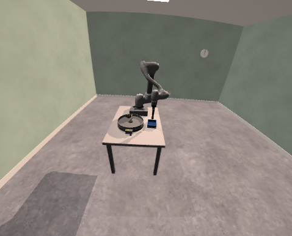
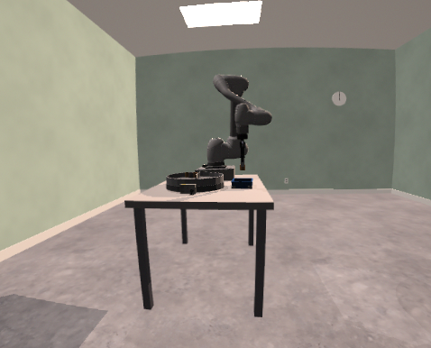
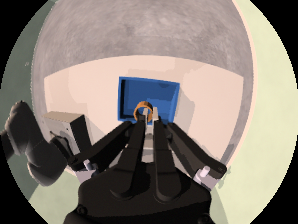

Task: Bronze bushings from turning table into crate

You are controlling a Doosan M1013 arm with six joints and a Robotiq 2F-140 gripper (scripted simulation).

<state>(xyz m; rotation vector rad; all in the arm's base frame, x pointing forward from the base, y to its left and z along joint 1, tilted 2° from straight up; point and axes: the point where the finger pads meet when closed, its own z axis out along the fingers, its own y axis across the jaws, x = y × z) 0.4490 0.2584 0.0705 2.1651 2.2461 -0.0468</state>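
A bronze bushing (image 3: 143,111), a blue crate (image 3: 149,98), a black turning table (image 1: 129,123), a pale pink bench (image 1: 135,137).

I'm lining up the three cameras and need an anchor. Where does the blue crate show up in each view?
Top: blue crate on the table's right side, beside the turning table, below the gripper.
Exterior: crate right of the turning table, under the gripper.
Wrist: crate at centre, behind the bronze bushing in the gripper.
Shared landmark: the gripper just above the crate.
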